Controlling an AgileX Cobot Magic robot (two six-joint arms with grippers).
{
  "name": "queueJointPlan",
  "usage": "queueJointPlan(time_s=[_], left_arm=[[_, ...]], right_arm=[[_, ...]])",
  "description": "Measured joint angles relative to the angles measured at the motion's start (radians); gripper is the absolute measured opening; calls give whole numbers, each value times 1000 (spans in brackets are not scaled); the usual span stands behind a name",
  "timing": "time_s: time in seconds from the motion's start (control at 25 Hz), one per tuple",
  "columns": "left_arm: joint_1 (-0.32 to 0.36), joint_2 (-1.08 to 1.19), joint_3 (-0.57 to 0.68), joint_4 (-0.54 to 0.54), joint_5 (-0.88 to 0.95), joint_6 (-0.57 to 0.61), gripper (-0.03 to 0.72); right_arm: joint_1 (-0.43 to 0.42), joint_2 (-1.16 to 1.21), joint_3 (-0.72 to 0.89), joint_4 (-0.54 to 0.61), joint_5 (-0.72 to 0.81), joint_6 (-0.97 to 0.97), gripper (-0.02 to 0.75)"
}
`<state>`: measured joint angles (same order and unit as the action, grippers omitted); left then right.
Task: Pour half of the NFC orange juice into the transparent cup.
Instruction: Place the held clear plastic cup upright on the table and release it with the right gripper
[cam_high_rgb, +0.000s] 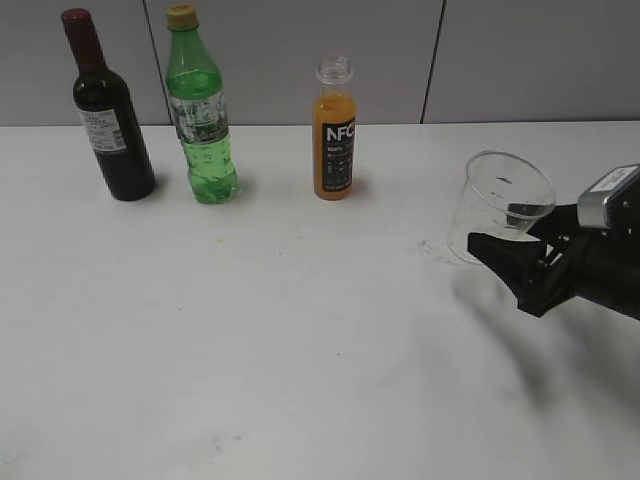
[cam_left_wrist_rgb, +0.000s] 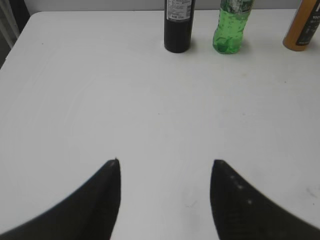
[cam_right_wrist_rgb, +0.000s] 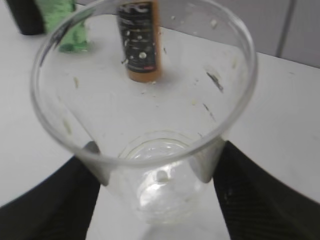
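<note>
The NFC orange juice (cam_high_rgb: 334, 140) stands upright and uncapped at the back middle of the table. It also shows in the left wrist view (cam_left_wrist_rgb: 302, 30) and through the cup in the right wrist view (cam_right_wrist_rgb: 140, 45). The transparent cup (cam_high_rgb: 500, 200) is at the right, tilted, between the black fingers of my right gripper (cam_high_rgb: 510, 235). In the right wrist view both fingers of that gripper (cam_right_wrist_rgb: 157, 170) press on the walls of the empty cup (cam_right_wrist_rgb: 150, 115). My left gripper (cam_left_wrist_rgb: 165, 167) is open and empty over bare table, well short of the bottles.
A dark wine bottle (cam_high_rgb: 112, 120) and a green bottle with a yellow cap (cam_high_rgb: 200, 120) stand at the back left, left of the juice. Both show in the left wrist view, wine bottle (cam_left_wrist_rgb: 178, 25) and green bottle (cam_left_wrist_rgb: 231, 27). The table (cam_high_rgb: 300, 330) is white.
</note>
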<state>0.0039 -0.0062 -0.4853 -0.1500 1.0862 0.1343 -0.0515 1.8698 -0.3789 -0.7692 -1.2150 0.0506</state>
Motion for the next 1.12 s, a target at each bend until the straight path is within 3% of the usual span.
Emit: queueJointPlan(time_s=[0.2, 0.32, 0.56, 0.64, 0.8, 1.12], left_arm=[[0, 0, 0, 0, 0, 0, 440], [0, 0, 0, 0, 0, 0, 440], [0, 0, 0, 0, 0, 0, 440], [0, 0, 0, 0, 0, 0, 440], [0, 0, 0, 0, 0, 0, 440], [0, 0, 0, 0, 0, 0, 440]], right_arm=[[78, 0, -117, -168, 0, 132, 517], [190, 0, -188, -190, 18, 149, 517], [443, 27, -338, -189, 201, 216, 517], [485, 73, -373, -193, 212, 220, 517], [534, 167, -443, -203, 226, 239, 517], [539, 287, -561, -204, 315, 274, 517]])
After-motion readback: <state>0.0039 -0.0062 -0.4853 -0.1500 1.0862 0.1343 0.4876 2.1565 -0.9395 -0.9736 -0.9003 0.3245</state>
